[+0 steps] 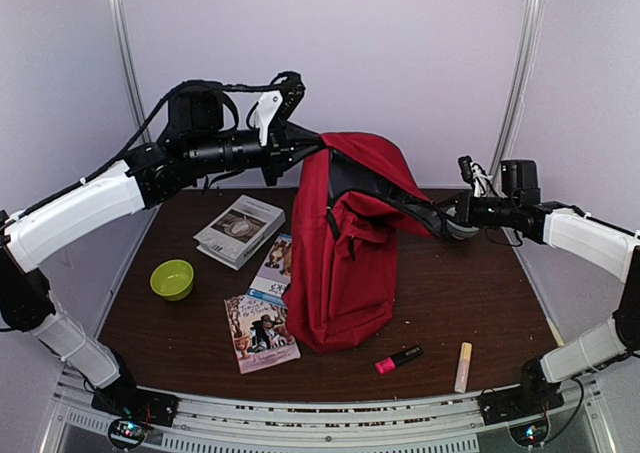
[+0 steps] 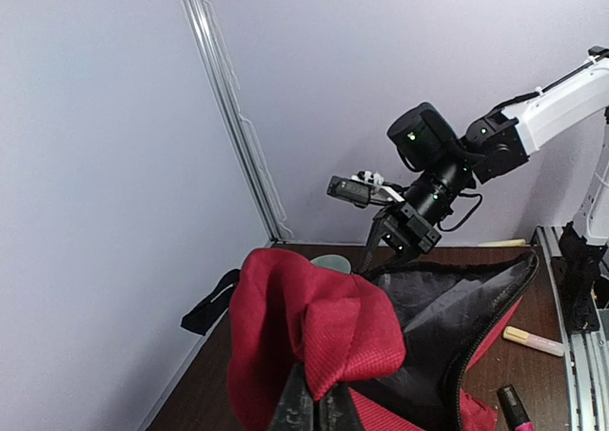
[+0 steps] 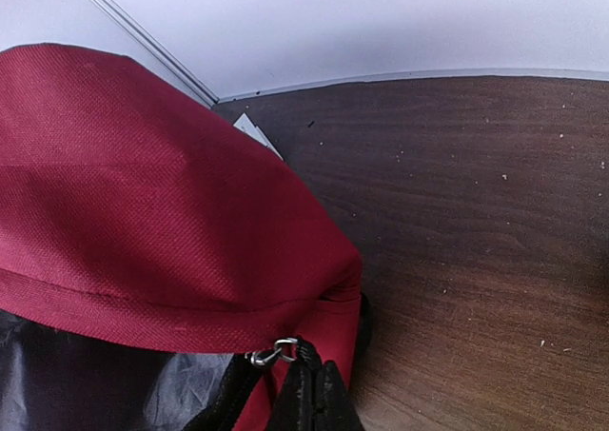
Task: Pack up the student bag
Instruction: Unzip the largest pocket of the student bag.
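Pinching student bag (image 1: 345,263) rim: left gripper (image 1: 316,151), right gripper (image 1: 441,216)

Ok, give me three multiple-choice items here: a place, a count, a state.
1. The green bowl sits: A left of the student bag; B inside it; C right of it.
2. How many books lie on the table? A one; B three; C five.
3. The bag is: A lying flat; B zipped shut; C held up, open, by left gripper and right gripper.
A: the bowl is near the table's left edge. B: three covers show. C: both pinch its fabric, and the dark lining is visible.
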Robot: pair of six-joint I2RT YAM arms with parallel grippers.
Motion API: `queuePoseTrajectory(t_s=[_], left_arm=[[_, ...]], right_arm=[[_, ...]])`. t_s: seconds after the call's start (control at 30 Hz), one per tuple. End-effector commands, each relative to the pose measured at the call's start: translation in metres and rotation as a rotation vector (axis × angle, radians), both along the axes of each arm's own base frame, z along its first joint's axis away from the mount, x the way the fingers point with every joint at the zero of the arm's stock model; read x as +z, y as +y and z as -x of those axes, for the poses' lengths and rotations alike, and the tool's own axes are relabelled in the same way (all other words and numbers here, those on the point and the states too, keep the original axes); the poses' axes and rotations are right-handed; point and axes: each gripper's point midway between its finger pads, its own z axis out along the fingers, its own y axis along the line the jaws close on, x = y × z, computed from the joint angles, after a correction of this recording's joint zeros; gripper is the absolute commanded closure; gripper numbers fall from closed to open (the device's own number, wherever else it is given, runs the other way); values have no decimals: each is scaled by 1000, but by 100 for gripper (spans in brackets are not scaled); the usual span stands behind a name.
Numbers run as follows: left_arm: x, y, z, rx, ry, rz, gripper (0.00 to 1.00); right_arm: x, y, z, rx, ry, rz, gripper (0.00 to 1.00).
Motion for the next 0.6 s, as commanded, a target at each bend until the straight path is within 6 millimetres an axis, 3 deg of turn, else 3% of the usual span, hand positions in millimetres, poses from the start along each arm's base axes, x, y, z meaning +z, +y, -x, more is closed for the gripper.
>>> queuePoseTrajectory(t_s=[0.0, 0.23, 0.43, 0.57], left_arm=[[65, 23, 22, -17, -151, 179, 100], [-26, 19, 1, 32, 21, 41, 100], [-50, 21, 5, 28, 53, 15, 100], [-67, 25, 13, 10, 69, 16, 100]], right_arm=[[25, -12, -5, -48, -71, 13, 100], [154, 10, 10, 33, -342, -115, 100], [226, 50, 27, 161, -461, -203, 100], [277, 67, 51, 224, -569, -259, 100]])
